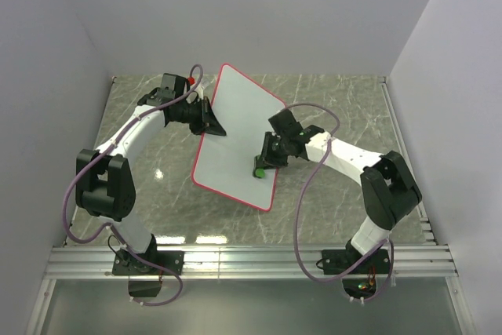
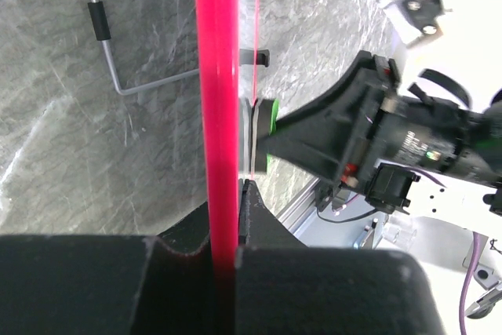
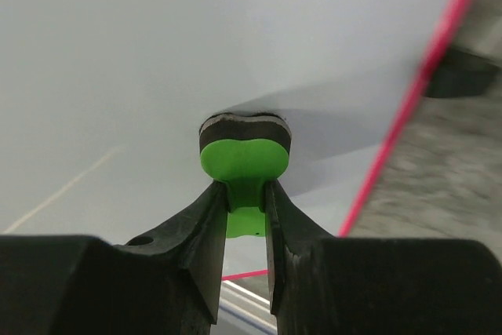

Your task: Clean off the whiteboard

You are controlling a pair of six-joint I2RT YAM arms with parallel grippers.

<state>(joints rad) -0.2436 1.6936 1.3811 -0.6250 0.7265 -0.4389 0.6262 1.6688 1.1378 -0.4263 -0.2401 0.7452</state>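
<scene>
Whiteboard (image 1: 239, 135) lying centre of top view over marble table (image 1: 345, 107), long axis running nearly top to bottom; flat or tipped up, cannot tell.
Left arm reaching in from left of frame, elbow bent, wrist pointing at board's left edge. Left gripper (image 1: 210, 120) clamping shut on red rim, which is passing edge-on between its fingers in wrist view.
Right arm folding in from right, forearm angling toward centre. Right gripper (image 1: 262, 164) pinching stem of green eraser (image 3: 242, 158), dark pad pressing on white face near board's lower middle.

Whiteboard (image 2: 216, 115) face hidden, edge-on in left wrist view; blurred dark blob (image 3: 463, 72) past its edge, possibly clip.
</scene>
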